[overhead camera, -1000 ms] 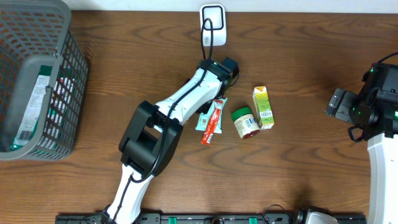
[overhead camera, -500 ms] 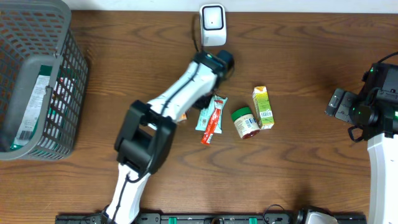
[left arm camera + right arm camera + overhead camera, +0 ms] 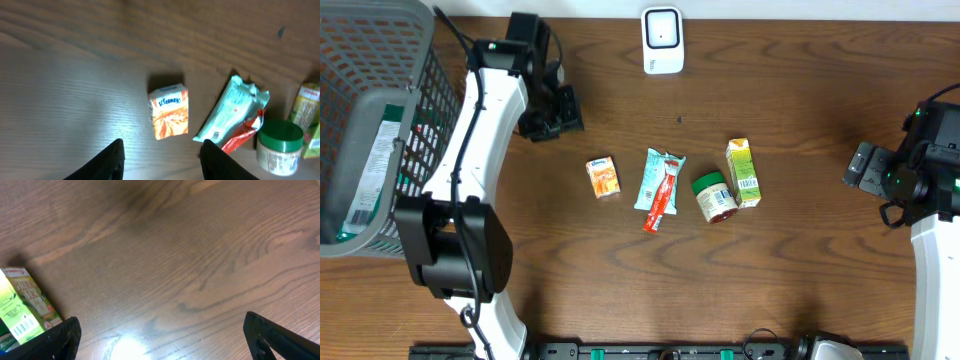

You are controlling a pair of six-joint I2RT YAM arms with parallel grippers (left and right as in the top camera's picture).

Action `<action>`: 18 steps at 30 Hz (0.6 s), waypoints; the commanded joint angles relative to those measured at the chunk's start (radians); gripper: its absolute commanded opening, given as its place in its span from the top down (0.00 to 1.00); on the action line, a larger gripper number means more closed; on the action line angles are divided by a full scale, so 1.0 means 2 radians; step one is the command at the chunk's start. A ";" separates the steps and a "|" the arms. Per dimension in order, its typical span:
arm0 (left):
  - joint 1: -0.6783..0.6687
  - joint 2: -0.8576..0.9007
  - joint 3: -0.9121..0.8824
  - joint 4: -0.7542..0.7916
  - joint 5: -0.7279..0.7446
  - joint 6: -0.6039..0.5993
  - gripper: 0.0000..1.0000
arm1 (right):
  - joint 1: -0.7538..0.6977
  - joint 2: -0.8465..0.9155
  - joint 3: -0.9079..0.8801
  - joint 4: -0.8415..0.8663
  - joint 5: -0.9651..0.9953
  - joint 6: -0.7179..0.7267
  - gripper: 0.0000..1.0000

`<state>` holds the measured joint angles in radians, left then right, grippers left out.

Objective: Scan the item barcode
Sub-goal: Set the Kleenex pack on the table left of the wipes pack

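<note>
While the overhead view takes in the whole wooden table [image 3: 800,290], the white barcode scanner [image 3: 662,40] stands at the far edge near the middle. The small orange tissue pack [image 3: 603,178] lies flat in front of it and a little to the left. To the right of the pack runs a row of goods: a teal wrapper [image 3: 656,176] with a red sachet [image 3: 663,200] lying across it, a green-lidded jar [image 3: 714,196] and a green carton [image 3: 743,172], the last two touching. A grey mesh basket [image 3: 420,70] fills the left corner. The left gripper [image 3: 563,115] hangs between the basket and the scanner, apart from the tissue pack and holding nothing. The right gripper [image 3: 860,168] sits far to the right, well clear of the goods.

From the left wrist, the tissue pack [image 3: 169,111] lies alone on bare wood, its printed face up. The left gripper's [image 3: 162,165] two dark fingers [image 3: 107,162] stand spread, with only table between them. The teal wrapper [image 3: 231,114], red sachet [image 3: 243,137], jar [image 3: 278,147] and carton [image 3: 309,117] crowd the right side.

From the right wrist, the right gripper [image 3: 162,340] is spread wide, its fingers [image 3: 55,340] at the frame's lower corners over empty wood. The carton [image 3: 22,305] shows at the left edge, a barcode facing up.
</note>
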<state>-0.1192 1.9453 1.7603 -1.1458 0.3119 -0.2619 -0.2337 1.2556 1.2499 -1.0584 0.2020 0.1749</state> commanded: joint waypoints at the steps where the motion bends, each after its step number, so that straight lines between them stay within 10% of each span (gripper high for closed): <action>1: 0.005 -0.003 -0.074 0.031 0.076 0.022 0.50 | -0.002 -0.003 0.003 -0.001 0.003 -0.004 0.01; 18: -0.008 -0.100 -0.354 0.317 0.021 -0.059 0.46 | -0.002 -0.003 0.003 -0.001 0.003 -0.004 0.01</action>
<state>-0.1349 1.7218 1.1419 -0.5854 0.3340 -0.3542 -0.2337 1.2556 1.2499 -1.0576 0.2020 0.1745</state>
